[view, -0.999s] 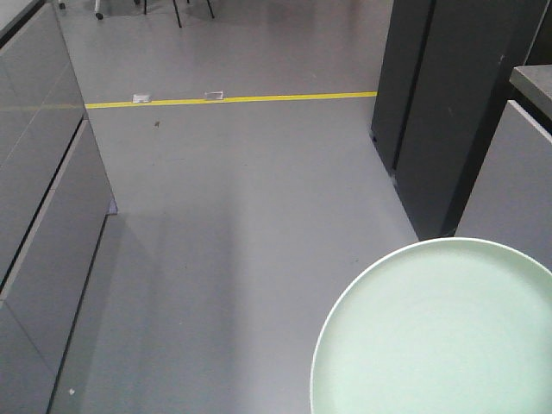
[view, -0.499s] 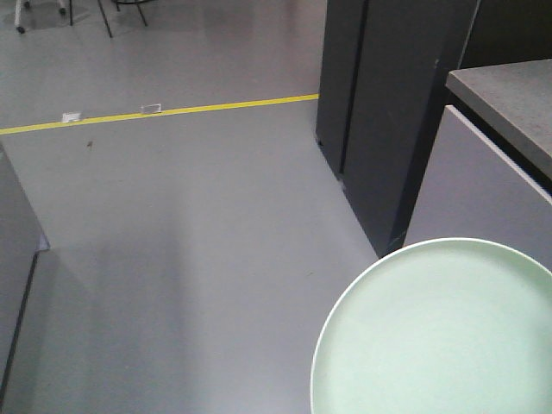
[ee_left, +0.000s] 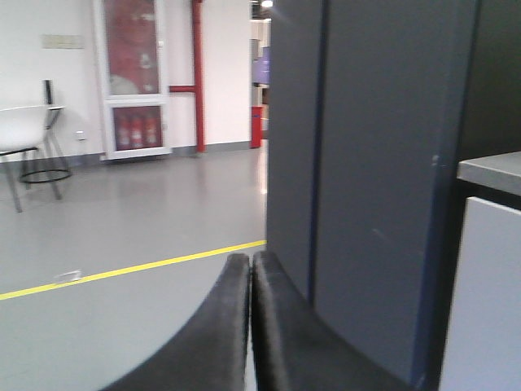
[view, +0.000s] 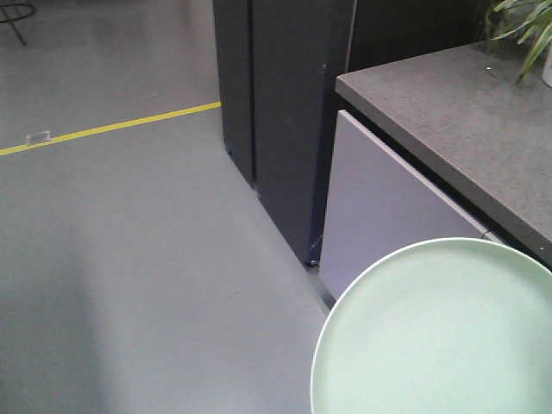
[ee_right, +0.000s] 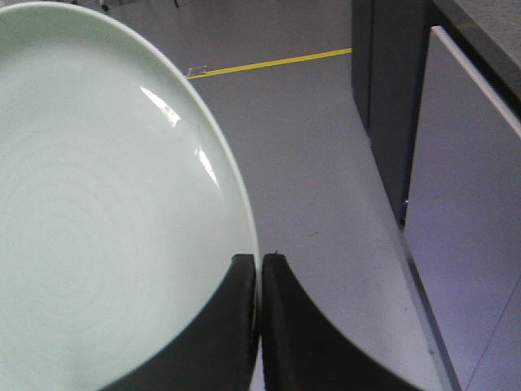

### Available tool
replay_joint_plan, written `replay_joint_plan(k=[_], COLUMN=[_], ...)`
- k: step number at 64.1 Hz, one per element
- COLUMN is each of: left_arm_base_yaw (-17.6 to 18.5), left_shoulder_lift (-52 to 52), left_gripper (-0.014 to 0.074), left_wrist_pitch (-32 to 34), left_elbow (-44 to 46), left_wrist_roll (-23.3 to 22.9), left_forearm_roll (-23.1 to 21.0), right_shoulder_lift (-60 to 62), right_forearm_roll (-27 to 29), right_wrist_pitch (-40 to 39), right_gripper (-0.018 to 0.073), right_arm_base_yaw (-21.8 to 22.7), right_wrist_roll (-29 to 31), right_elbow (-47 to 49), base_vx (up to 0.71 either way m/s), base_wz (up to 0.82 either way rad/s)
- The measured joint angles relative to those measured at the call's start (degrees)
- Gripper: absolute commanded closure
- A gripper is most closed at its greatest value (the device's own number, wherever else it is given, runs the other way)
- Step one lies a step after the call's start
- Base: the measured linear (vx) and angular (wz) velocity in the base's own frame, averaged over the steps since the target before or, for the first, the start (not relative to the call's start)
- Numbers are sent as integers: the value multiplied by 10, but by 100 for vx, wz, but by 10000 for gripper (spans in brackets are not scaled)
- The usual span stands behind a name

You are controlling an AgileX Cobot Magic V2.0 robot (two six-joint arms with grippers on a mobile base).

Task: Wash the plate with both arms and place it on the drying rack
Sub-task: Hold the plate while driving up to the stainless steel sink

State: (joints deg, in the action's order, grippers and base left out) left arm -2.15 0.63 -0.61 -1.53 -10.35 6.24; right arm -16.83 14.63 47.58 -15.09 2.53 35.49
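The pale mint-green plate (view: 440, 332) fills the lower right of the front view, held above the floor. In the right wrist view the plate (ee_right: 98, 195) takes up the left side, and my right gripper (ee_right: 259, 262) is shut on its rim, one finger on each face. My left gripper (ee_left: 251, 259) is shut with nothing between its fingers, pointing at a dark cabinet. The drying rack is out of view. The arms themselves do not show in the front view.
A tall dark cabinet (view: 285, 112) stands ahead. A grey-topped counter (view: 448, 121) with a pale front panel runs along the right, with plant leaves (view: 522, 26) at its far corner. A yellow floor line (view: 103, 129) crosses the grey floor at the left.
The front view has swung to the right: the yellow line and dark cabinet slid left, and the counter with its plant came into view. The plate keeps the same place in the frame.
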Motion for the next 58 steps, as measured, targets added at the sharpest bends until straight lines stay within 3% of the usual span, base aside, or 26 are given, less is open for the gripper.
replay_joint_plan(k=[58], left_arm_base_yaw=[0], left_shoulder_lift=[0], left_gripper=[602], left_wrist_pitch=[0], left_elbow=[0], left_wrist_roll=[0], left_forearm_roll=[0], right_shoulder_lift=[0], right_forearm_roll=[0], right_wrist_pitch=[0], right_gripper=[561], right_arm_base_yaw=[0], right_wrist_roll=[0], right_elbow=[0], base_vx=[16], base_wz=[-49])
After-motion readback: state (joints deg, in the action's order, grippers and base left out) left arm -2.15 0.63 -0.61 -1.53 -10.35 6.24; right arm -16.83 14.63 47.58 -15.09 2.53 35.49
